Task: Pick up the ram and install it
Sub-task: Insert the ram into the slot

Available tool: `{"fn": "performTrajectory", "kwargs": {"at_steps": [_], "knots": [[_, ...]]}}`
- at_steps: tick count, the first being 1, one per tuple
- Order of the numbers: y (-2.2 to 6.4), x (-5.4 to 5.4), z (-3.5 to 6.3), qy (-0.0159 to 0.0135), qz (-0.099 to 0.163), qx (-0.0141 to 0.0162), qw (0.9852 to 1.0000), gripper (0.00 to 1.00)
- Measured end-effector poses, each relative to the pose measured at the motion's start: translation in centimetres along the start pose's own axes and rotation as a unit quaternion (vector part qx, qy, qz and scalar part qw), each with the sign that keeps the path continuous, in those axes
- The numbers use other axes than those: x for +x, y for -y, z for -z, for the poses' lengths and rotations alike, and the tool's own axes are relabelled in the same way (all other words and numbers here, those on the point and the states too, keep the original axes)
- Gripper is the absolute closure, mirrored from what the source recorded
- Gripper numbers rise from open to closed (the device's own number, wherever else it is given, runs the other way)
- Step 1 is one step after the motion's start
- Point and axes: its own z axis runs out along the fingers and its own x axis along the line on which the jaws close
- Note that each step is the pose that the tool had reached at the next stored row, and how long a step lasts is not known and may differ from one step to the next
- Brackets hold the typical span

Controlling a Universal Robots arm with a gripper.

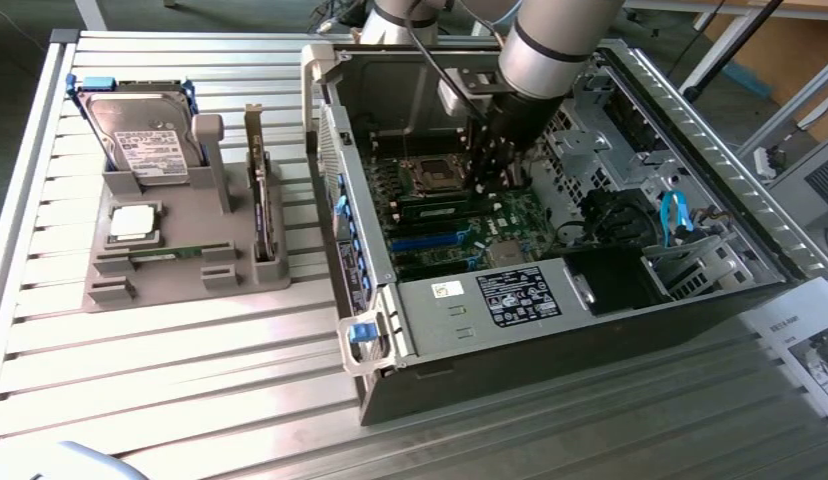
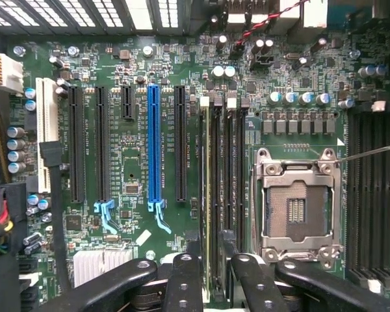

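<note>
Reaching straight down into the case (image 1: 548, 372), with end effector (image 2: 214, 261) slightly open astride the slotted ram (image 2: 208, 195), gripping nothing; lettering unreadable.

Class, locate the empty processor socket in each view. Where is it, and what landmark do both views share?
Exterior view: the processor socket lies on the motherboard, at the exterior view's left of the arm.
Wrist view: the processor socket sits between two banks of memory slots.
Shared landmark: the blue expansion slot.
</note>
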Motion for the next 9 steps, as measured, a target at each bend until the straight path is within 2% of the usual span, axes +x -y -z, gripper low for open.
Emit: {"fn": "performTrajectory", "kwargs": {"at_steps": [9], "knots": [[-0.02, -0.1, 1.68, 0.0, 0.0, 0.0, 1.0, 0.75]]}}
